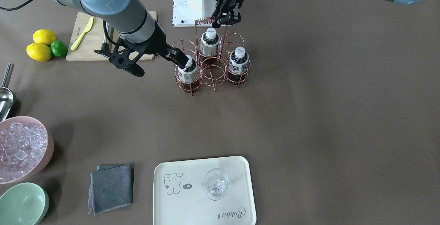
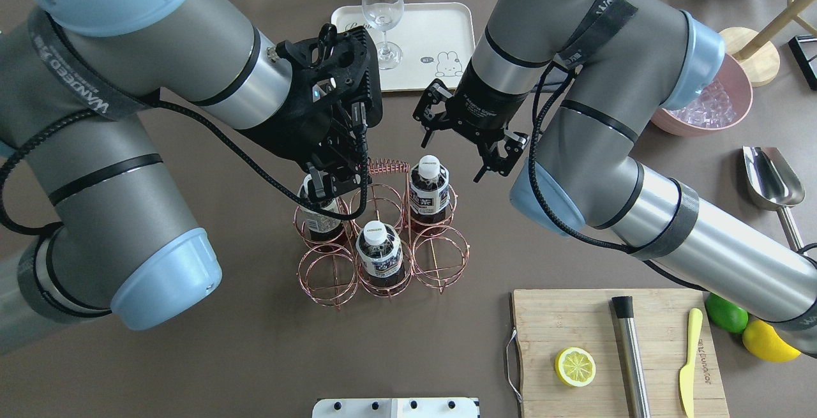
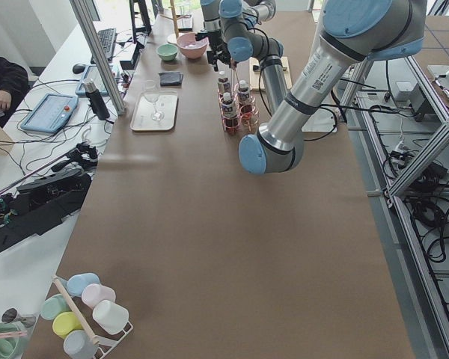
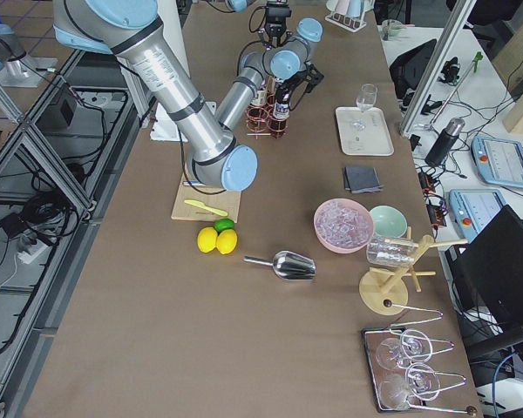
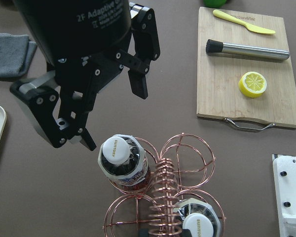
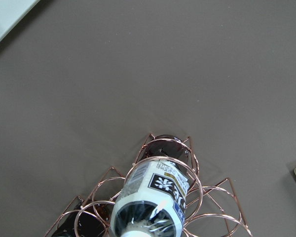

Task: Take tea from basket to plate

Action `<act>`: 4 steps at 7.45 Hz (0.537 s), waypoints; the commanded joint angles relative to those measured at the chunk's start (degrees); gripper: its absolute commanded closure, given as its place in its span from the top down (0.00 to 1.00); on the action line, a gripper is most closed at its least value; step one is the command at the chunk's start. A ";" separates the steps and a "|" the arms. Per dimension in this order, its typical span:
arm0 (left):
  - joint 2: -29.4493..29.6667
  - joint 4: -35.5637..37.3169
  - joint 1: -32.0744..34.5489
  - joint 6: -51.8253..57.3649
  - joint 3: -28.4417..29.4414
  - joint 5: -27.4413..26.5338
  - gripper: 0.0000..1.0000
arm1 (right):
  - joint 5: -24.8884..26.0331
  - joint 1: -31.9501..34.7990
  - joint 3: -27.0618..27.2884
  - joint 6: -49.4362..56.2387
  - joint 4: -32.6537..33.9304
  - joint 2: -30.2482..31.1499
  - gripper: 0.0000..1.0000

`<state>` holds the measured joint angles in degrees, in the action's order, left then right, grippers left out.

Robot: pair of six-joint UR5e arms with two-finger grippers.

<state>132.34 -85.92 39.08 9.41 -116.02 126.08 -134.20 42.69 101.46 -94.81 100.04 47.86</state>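
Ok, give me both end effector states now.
Left end effector: closed on the basket handle.
Right end effector: open, by a tea bottle, holding nothing.

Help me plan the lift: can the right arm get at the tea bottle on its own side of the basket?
Probably yes. The right claw hangs open beside the white cap of that tea bottle, with nothing between them; the coiled handle of the basket stands off to one side.

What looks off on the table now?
Nothing stands out: the three white-capped dark tea bottles stand upright in the rose-gold wire basket, nothing spilled; the clear wine glass stands upright on the cream rectangular tray.
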 commanded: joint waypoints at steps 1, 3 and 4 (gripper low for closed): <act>-0.15 -0.04 0.12 0.00 0.00 0.04 0.00 | 1.74 -1.29 -2.40 -1.08 -0.11 -2.23 0.87; -0.15 0.05 0.12 0.09 0.00 -0.04 0.00 | 2.19 -1.65 -5.74 -0.99 -0.11 -4.87 0.83; -0.15 0.05 0.12 0.09 0.00 -0.04 0.00 | 2.19 -1.82 -5.49 -1.17 -0.11 -4.79 0.60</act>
<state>132.20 -85.92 39.19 9.45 -116.02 126.08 -132.25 41.24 96.71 -95.81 99.94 43.76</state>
